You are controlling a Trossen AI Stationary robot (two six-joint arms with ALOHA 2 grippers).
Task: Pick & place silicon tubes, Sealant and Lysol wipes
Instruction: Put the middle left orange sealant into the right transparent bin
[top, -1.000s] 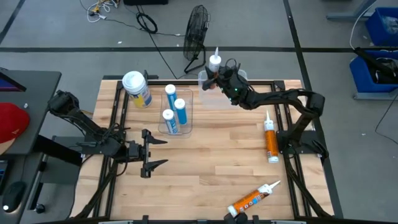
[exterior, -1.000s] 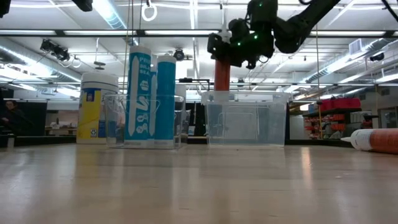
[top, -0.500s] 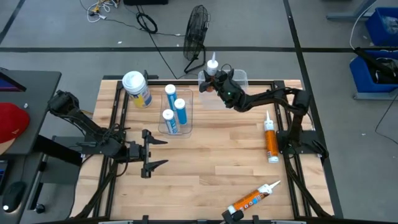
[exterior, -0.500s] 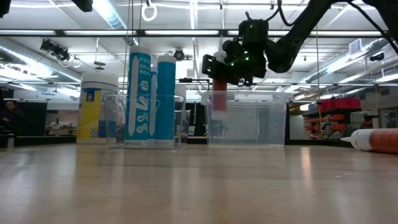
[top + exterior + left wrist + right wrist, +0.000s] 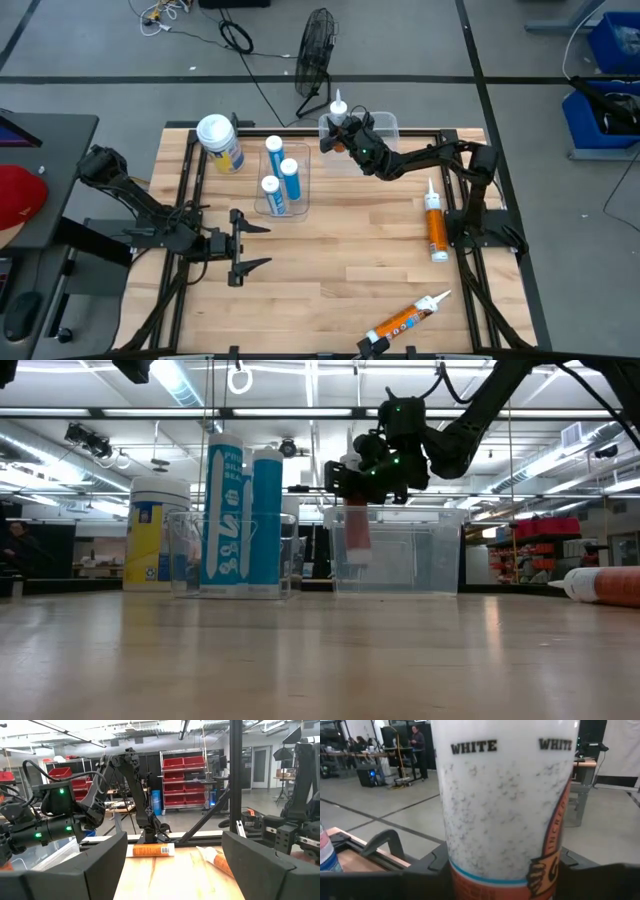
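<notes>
My right gripper (image 5: 352, 139) is shut on an orange-and-white sealant tube (image 5: 356, 532), which stands upright with its white nozzle (image 5: 337, 102) up and its lower end inside the clear bin (image 5: 400, 552) at the table's far edge. Three slim blue tubes (image 5: 280, 173) stand in a second clear bin (image 5: 300, 200). The Lysol wipes canister (image 5: 221, 143), with a white lid and a yellow label, stands on its base at the far left. My left gripper (image 5: 247, 258) is open and empty at the near left. My right gripper pinches the sealant tube's barrel (image 5: 470, 862) between its two fingers, about where the white band meets the orange part. The fingers come level from the table's right side and lie across the tube. The tube hangs near upright, its bottom end (image 5: 357, 560) inside the bin and above the bin's floor.
Two more orange sealant tubes lie on the table, one near the right edge (image 5: 435, 222) and one near the front edge (image 5: 406, 320). Bare wood shows in the table's middle (image 5: 350, 250). A fan (image 5: 316, 50) stands on the floor beyond the far edge.
My right gripper has gone down and a little toward the table's left edge with the sealant tube. The tube has stayed upright, and its lower end has sunk from the clear bin's rim to well inside the bin.
</notes>
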